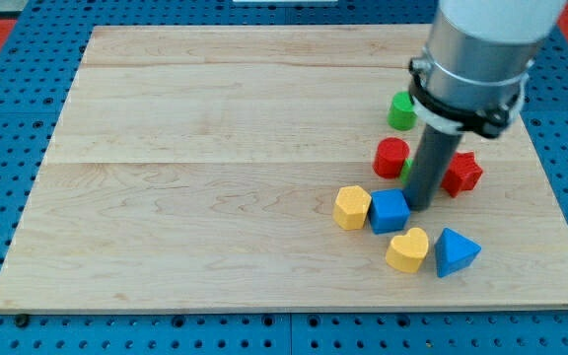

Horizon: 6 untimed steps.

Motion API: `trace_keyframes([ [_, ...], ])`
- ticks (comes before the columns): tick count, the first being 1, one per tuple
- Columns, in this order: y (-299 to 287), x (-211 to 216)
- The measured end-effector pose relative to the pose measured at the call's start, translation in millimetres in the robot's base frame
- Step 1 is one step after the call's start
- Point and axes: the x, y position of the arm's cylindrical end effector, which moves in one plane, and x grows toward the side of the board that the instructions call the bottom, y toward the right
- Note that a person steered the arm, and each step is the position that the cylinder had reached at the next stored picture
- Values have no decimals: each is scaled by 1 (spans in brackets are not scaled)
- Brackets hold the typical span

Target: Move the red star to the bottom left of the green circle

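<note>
Camera view, mid-task: a wooden board (215,177) with the arm's dark rod (428,168) planted among a cluster of blocks toward three o'clock. The arm carries no pincer at all, only this rod, so nothing is being held. Its tip (421,204) meets the board just at the upper right corner of the blue cube (390,211), touching or nearly so.

The red star (461,173) sits immediately at three o'clock of the rod, against its side as far as can be judged. A red block (391,157), rounded and of unclear shape, lies at nine o'clock of the rod. A sliver of green (405,171) peeks out between that red block and the rod; what it belongs to cannot be told.

The green block (401,110), taken to be the task's circle though the arm's collar hides part of it, stands at twelve o'clock of the cluster. The star lies at roughly five o'clock of it, when the task wants it near seven. So the job appears unfinished: the star seems to need a push toward nine o'clock, and the red block already occupies much of that ground.

Lower down, a yellow hexagon (352,207) touches the cube's left side, while a yellow heart (408,249) and blue triangle (456,251) sit side by side at six o'clock.
</note>
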Motion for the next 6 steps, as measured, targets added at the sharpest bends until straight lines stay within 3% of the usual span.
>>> trace_keyframes([
  [1, -11, -29],
  [2, -8, 20],
  [3, 100, 35],
  [4, 109, 2],
  [6, 34, -74],
])
